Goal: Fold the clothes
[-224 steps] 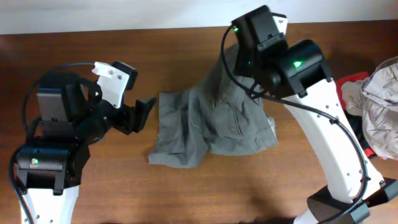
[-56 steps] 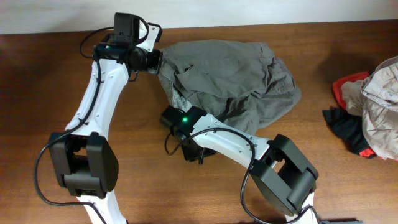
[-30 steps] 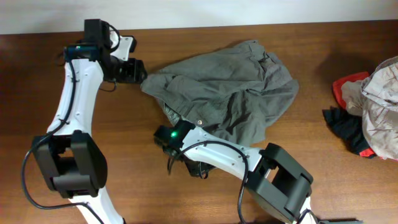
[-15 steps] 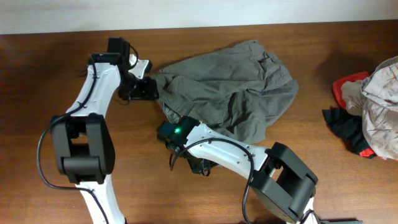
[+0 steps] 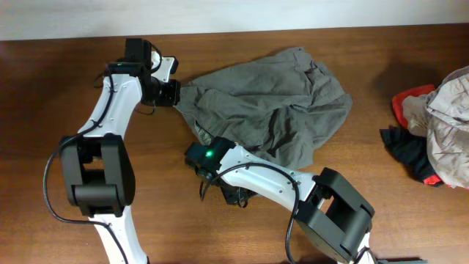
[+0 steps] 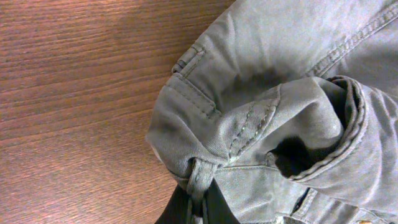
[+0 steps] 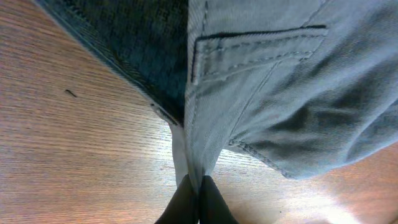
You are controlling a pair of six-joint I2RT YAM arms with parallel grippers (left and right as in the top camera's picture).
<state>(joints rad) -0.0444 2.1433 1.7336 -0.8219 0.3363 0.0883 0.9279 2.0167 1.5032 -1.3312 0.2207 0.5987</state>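
The clothes, a wrinkled grey-olive pair of shorts (image 5: 271, 103), lie spread across the middle of the wooden table. My left gripper (image 5: 173, 92) is at their upper left corner, shut on a bunched fold of waistband by a belt loop (image 6: 200, 186). In the left wrist view the gripper (image 6: 200, 210) shows only as dark fingers under that fold. My right gripper (image 5: 201, 144) is at the shorts' lower left edge. Its fingers (image 7: 199, 198) are pressed together on a thin strip of the shorts' hem (image 7: 193, 155), below a pocket seam (image 7: 255, 46).
A heap of other garments lies at the right table edge: red (image 5: 407, 103), black (image 5: 407, 154) and pale beige-grey (image 5: 448, 121). The right arm (image 5: 293, 183) stretches across the table's front. Bare wood (image 5: 58, 110) lies left of the shorts.
My left gripper came in from the left to the shorts' upper left corner and closed on the waistband fold. The right gripper opened, came down to the shorts' lower left edge and closed again.
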